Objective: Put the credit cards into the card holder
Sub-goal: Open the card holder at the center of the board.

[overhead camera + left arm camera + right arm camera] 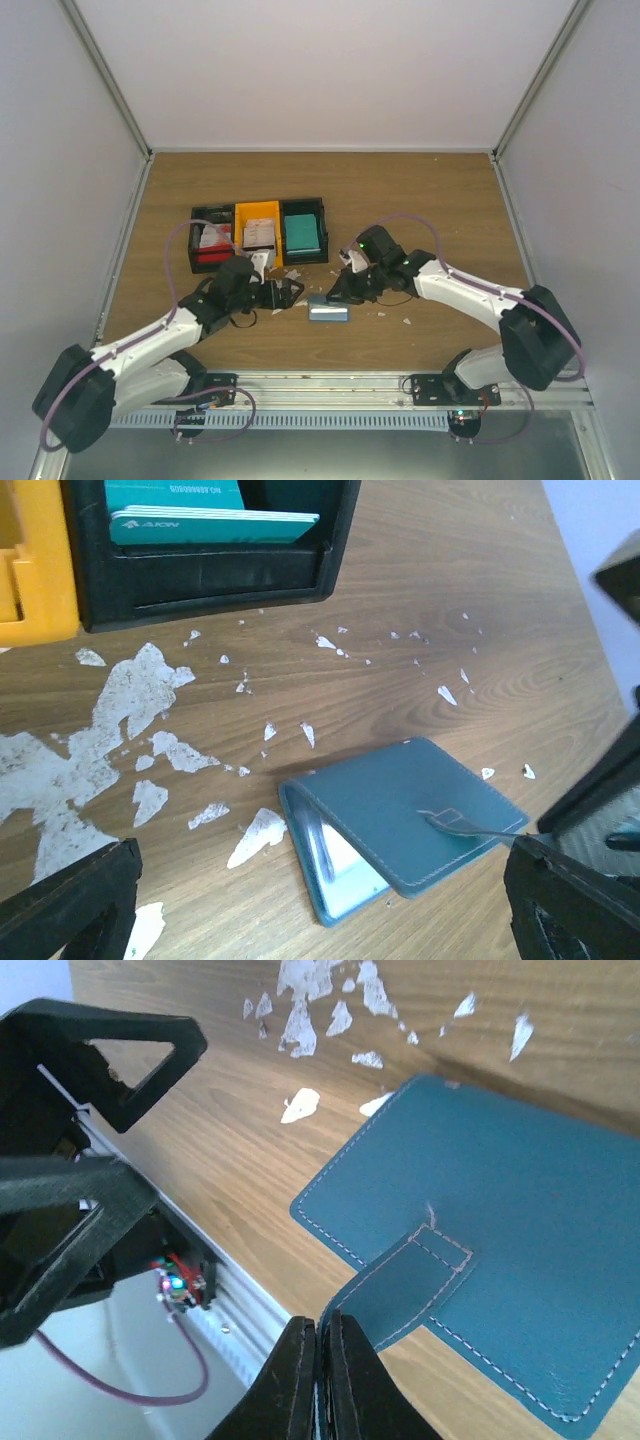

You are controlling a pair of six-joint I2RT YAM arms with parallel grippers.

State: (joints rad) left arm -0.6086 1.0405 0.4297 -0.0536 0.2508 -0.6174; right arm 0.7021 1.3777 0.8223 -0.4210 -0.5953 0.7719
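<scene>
Two tools matter here: your right tool (322, 1345) is pinched shut on the strap (410, 1280) of the card holder (520, 1210), which lies flat on the bench (420, 190) between the arms, so lift slowly and let the wide-apart left tool (273, 293) pin the lower cover.

The top external view looks steeply down from high behind the near edge onto the whole desk (420, 190). The left wrist view sits low and faces a black bin (200, 580). The right wrist view sits closest and faces back toward the near edge. All three views share the card holder (329, 312).
</scene>
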